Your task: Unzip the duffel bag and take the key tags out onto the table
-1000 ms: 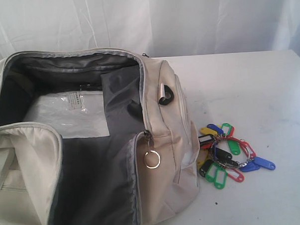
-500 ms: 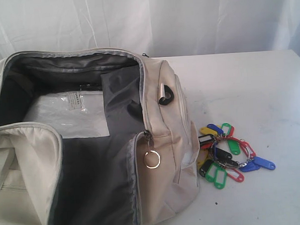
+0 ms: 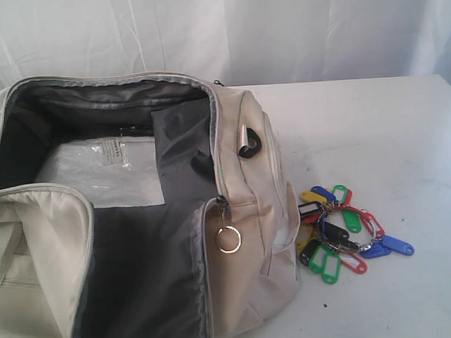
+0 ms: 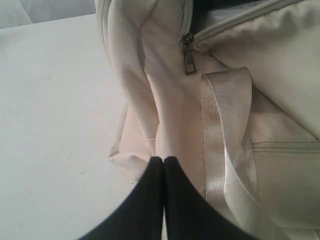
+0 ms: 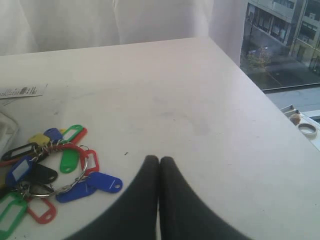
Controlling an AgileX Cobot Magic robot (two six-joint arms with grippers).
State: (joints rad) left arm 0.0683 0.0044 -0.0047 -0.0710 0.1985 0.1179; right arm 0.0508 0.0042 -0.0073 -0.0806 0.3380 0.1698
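The cream-white duffel bag (image 3: 245, 183) lies unzipped on the left of the table (image 3: 374, 132), its dark grey lining and a clear plastic packet (image 3: 98, 171) showing. The key tags (image 3: 342, 231) lie in a bunch on the table just right of the bag, also seen in the right wrist view as key tags (image 5: 47, 167). My right gripper (image 5: 159, 160) is shut and empty over bare table beside them. My left gripper (image 4: 163, 160) is shut and empty, close over the duffel bag (image 4: 165, 100) near a webbing handle (image 4: 225, 125) and a zipper pull (image 4: 188, 57). Neither gripper shows in the exterior view.
A silver ring zipper pull (image 3: 228, 239) hangs at the bag's front corner. A white curtain (image 3: 219, 31) backs the table. A paper label (image 5: 20, 91) lies on the table, and the table edge (image 5: 280, 115) drops off toward a window.
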